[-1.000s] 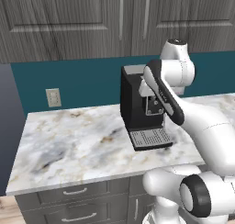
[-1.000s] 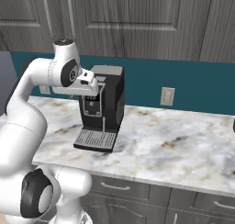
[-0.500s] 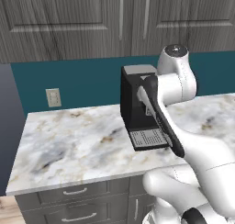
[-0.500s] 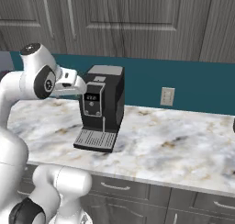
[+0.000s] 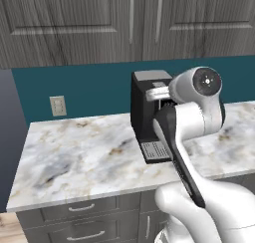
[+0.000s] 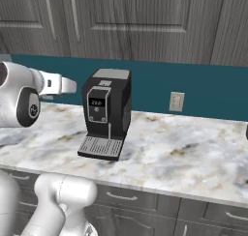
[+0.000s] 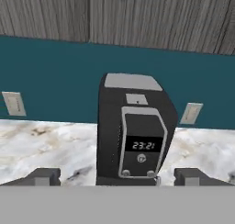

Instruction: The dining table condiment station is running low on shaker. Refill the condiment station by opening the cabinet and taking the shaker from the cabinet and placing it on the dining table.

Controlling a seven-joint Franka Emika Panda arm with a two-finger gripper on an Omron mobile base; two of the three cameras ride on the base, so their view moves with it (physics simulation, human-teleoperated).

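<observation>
Overhead the cabinet (image 5: pixel 144 20) doors look shut while our tool (image 7: pixel 117 177), empty, has just spread wide facing the coffee machine (image 7: pixel 135 129) mid-table, so opening remains.

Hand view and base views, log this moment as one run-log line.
gripper: open, empty | facing: coffee machine on counter | cabinet: doors shut

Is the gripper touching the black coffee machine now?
Apart. In the hand view the gripper stands open and empty, and marble counter shows between its fingertips and the coffee machine beyond.
</observation>
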